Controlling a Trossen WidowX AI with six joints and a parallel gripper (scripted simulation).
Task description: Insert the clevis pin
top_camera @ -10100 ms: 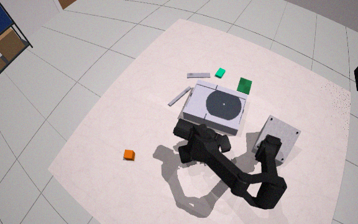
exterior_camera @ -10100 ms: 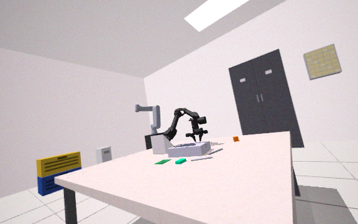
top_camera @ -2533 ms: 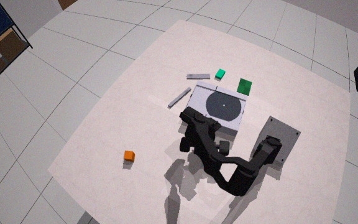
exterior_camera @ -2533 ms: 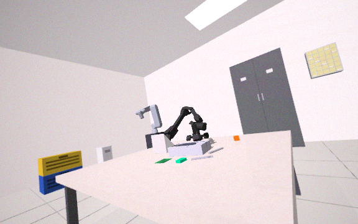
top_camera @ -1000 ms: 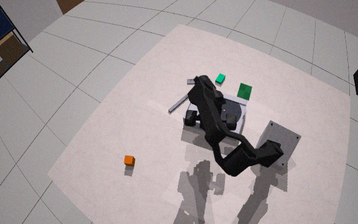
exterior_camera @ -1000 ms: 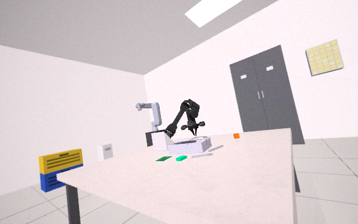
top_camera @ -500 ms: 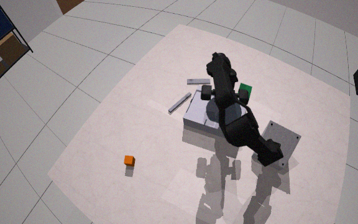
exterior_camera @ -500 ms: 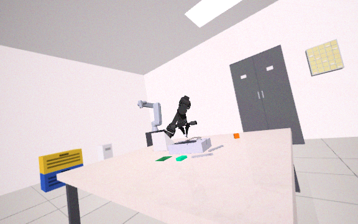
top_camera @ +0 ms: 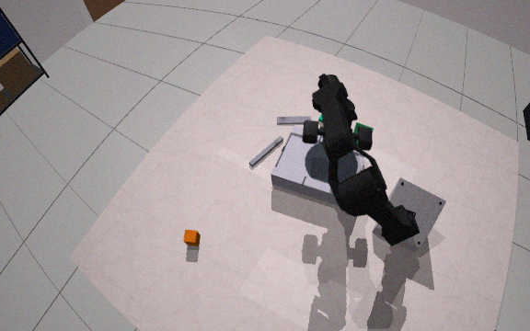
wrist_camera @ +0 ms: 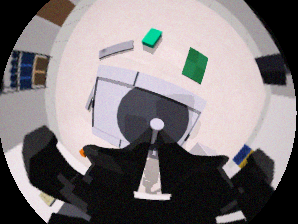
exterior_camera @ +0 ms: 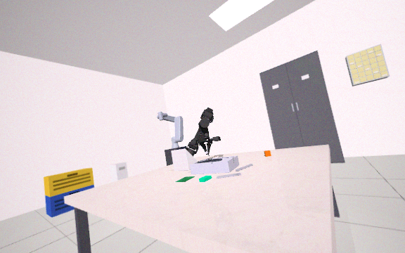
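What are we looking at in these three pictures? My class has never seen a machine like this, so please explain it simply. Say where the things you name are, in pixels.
The machine is one black jointed arm. Its end effector (wrist_camera: 154, 129) pinches a steel pin (wrist_camera: 157, 124), whose round head faces the wrist camera.

The first picture looks down from above; the second looks across the table (top_camera: 155, 207) (exterior_camera: 276, 197) from the side; the third comes from the arm's wrist.

On the table is a pale tray (top_camera: 288, 158) (exterior_camera: 206, 169) (wrist_camera: 104, 107) holding a wide dark disc (top_camera: 316, 163) (wrist_camera: 135, 110). Around it lie two grey bars, a green block (exterior_camera: 205, 178) (wrist_camera: 152, 38), a flat green square (exterior_camera: 185, 179) (wrist_camera: 195, 65) and an orange cube (top_camera: 191, 237) (exterior_camera: 267, 153).
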